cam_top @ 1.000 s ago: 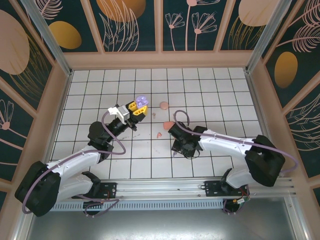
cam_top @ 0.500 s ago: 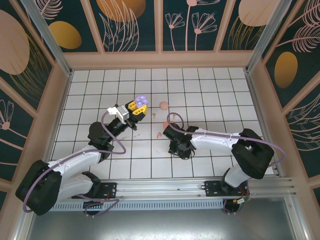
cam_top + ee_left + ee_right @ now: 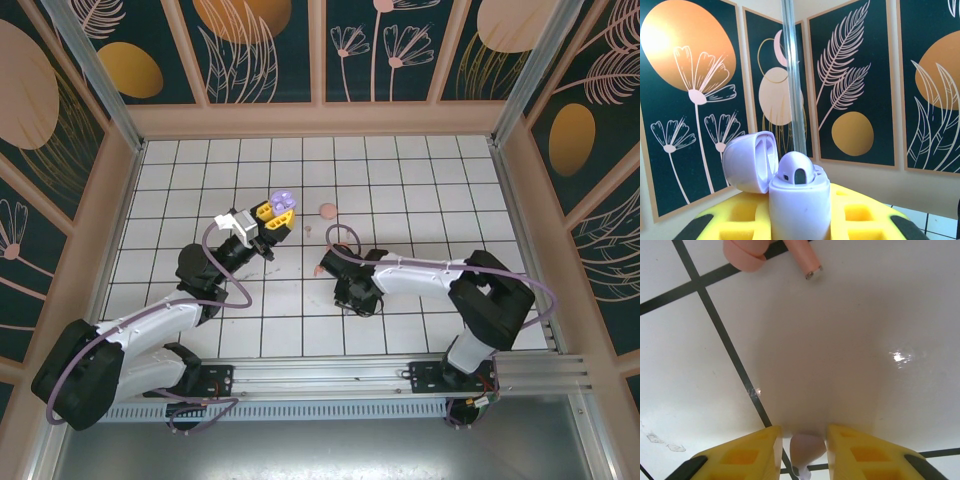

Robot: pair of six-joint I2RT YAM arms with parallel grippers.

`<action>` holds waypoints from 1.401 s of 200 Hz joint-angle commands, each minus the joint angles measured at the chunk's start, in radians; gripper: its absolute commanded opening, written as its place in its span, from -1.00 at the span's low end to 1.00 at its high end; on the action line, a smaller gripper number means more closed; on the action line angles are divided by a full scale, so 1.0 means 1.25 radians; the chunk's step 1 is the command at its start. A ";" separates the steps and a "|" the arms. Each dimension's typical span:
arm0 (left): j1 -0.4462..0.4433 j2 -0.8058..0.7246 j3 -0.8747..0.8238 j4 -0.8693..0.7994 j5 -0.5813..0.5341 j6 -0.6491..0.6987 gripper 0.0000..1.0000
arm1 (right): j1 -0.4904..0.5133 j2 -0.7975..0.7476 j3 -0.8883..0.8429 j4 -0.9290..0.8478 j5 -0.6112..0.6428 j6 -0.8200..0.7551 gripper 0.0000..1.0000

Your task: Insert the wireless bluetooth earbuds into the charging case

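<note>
With the right gripper (image 3: pixel 805 432) set narrow astride a pale earbud (image 3: pixel 807 449) lying on the tile (image 3: pixel 840 350), grip unclear, the tiny bud may squirt sideways or lift crooked, missing the open lilac case (image 3: pixel 800 205) clamped in the left gripper (image 3: pixel 275 217).

Left arm (image 3: pixel 150 332) and right arm (image 3: pixel 425 276) have white links, bulky black joints and black bases (image 3: pixel 205 380) at six o'clock, a lilac cable (image 3: pixel 244 296) looping alongside, and yellow fingers (image 3: pixel 867 452) with square recesses.
</note>
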 commanded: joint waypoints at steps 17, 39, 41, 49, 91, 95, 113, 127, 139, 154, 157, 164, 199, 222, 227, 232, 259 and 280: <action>-0.005 0.003 -0.003 0.032 0.009 -0.006 -1.00 | -0.001 0.024 0.035 -0.026 0.009 -0.044 -0.50; -0.005 0.003 -0.001 0.032 0.011 -0.007 -1.00 | -0.001 0.042 0.053 -0.039 0.012 -0.092 -0.57; -0.004 0.004 -0.001 0.031 0.011 -0.006 -1.00 | -0.001 0.044 0.055 -0.040 0.012 -0.098 -0.57; -0.005 0.004 0.001 0.031 0.012 -0.007 -1.00 | -0.001 0.051 0.065 -0.046 0.015 -0.123 -0.61; -0.004 0.004 0.000 0.030 0.012 -0.008 -1.00 | -0.001 0.066 0.105 -0.078 0.047 -0.231 -0.64; -0.004 0.004 0.000 0.030 0.012 -0.008 -1.00 | -0.001 0.065 0.108 -0.081 0.049 -0.237 -0.64; -0.005 0.005 0.002 0.030 0.013 -0.009 -1.00 | -0.001 0.062 0.111 -0.082 0.056 -0.258 -0.64; -0.005 0.005 0.003 0.029 0.014 -0.010 -1.00 | -0.001 0.048 0.107 -0.074 0.062 -0.267 -0.64; -0.004 0.005 0.004 0.029 0.017 -0.010 -1.00 | -0.001 0.032 0.103 -0.067 0.071 -0.267 -0.64; -0.004 0.005 0.007 0.028 0.021 -0.010 -1.00 | -0.001 0.002 0.106 -0.064 0.090 -0.267 -0.64; -0.005 0.004 0.008 0.028 0.023 -0.010 -1.00 | -0.001 -0.005 0.107 -0.064 0.094 -0.267 -0.64; -0.005 0.004 0.009 0.026 0.024 -0.008 -1.00 | -0.003 -0.021 0.110 -0.064 0.105 -0.267 -0.64; -0.004 -0.001 0.023 0.004 0.036 0.006 -1.00 | -0.014 -0.114 0.158 -0.068 0.147 -0.277 -0.64; -0.004 -0.007 0.032 -0.008 0.039 0.019 -1.00 | -0.027 -0.169 0.212 -0.070 0.173 -0.303 -0.64; -0.005 -0.008 0.034 -0.013 0.040 0.022 -1.00 | -0.031 -0.178 0.226 -0.070 0.180 -0.311 -0.63; -0.004 -0.010 0.037 -0.018 0.039 0.024 -1.00 | -0.035 -0.187 0.242 -0.070 0.184 -0.319 -0.63; -0.005 -0.015 0.052 -0.038 0.046 0.035 -1.00 | -0.050 -0.223 0.335 -0.056 0.205 -0.375 -0.62; -0.005 -0.017 0.064 -0.051 0.055 0.040 -1.00 | -0.056 -0.231 0.412 -0.044 0.213 -0.426 -0.62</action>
